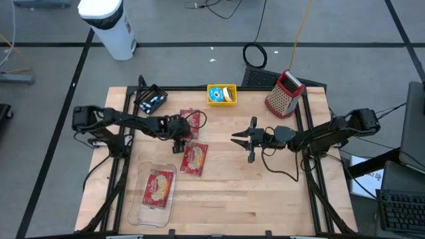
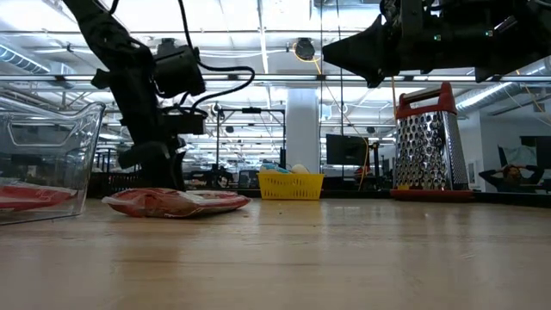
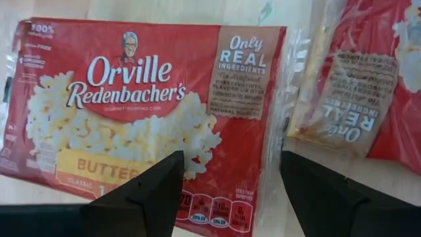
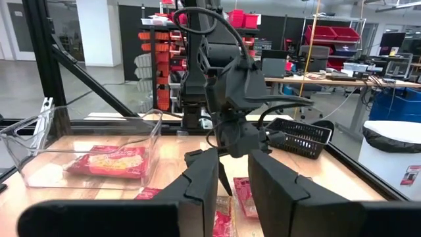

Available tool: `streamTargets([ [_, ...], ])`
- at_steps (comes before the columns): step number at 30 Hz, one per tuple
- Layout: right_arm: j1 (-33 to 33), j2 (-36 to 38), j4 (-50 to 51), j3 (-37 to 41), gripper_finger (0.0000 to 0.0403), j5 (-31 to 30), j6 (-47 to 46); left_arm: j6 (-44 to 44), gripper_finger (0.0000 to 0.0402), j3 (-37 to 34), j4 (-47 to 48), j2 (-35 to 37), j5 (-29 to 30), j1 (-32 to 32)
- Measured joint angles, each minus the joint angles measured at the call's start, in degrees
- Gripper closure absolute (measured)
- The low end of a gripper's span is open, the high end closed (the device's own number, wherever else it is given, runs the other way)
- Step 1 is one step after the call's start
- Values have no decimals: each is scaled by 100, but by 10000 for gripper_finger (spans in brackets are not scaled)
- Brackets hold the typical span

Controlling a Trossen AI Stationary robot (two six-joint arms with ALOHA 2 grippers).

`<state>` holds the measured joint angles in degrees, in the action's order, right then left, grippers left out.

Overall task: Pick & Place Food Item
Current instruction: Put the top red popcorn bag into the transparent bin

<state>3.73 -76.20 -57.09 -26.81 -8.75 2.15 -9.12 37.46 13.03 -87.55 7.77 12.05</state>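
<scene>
On the left side of the wooden table (image 1: 265,192) sits a clear plastic tray (image 1: 136,209), and one red popcorn packet (image 1: 158,187) lies flat inside it. Just to the right of the tray, toward the table's middle, a second red popcorn packet (image 1: 193,159) lies flat on the bare wood, and I am over a third one just behind it. My left gripper (image 1: 179,143) points steeply down at it, with my fingers spread wide and holding nothing. In my left wrist view the packet (image 3: 145,118) fills the space ahead, label side up, and my two dark fingertips (image 3: 154,191) straddle its lower right corner, one over the printed front and the other past its sealed edge. I cannot tell whether my tips touch the wrapper. The second packet (image 1: 190,121) lies just in front, near my wrist, and it shows face up at the edge of my wrist view (image 3: 368,85). From table height, the packet (image 2: 176,202) lies low and flat with my left arm standing just behind it. Farther right, my right gripper (image 1: 247,139) hangs in the air above the middle of the table, well apart from every packet, pointing roughly level toward my left arm, its fingers (image 4: 276,184) set to a narrow gap with nothing between them. At the back edge stand a small yellow basket (image 1: 221,94) and, to its right, a red-handled metal grater (image 1: 284,93).
</scene>
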Motion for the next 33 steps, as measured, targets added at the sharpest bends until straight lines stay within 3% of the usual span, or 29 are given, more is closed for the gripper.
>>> streamTargets([
  [8, 0, 0, 34, 0, 326, 0, 0, 65, 168, 26, -30, -314, -81, 81],
  [12, 0, 2, 34, 0, 326, 0, 2, 65, 234, 8, -73, -262, -107, 69],
  [18, 0, 2, 36, 0, 326, 0, 1, 251, 367, -3, -113, -273, 127, 81],
  [20, 0, 2, 34, 0, 326, 0, 2, 485, 391, -4, -60, -219, 246, 82],
  [25, 0, 2, 39, 0, 326, 0, 1, 878, 390, 240, 1184, 327, 571, 2],
  [33, -2, 2, 41, 0, 326, -4, 2, 1560, 399, 1554, 3385, 1391, 942, -408],
])
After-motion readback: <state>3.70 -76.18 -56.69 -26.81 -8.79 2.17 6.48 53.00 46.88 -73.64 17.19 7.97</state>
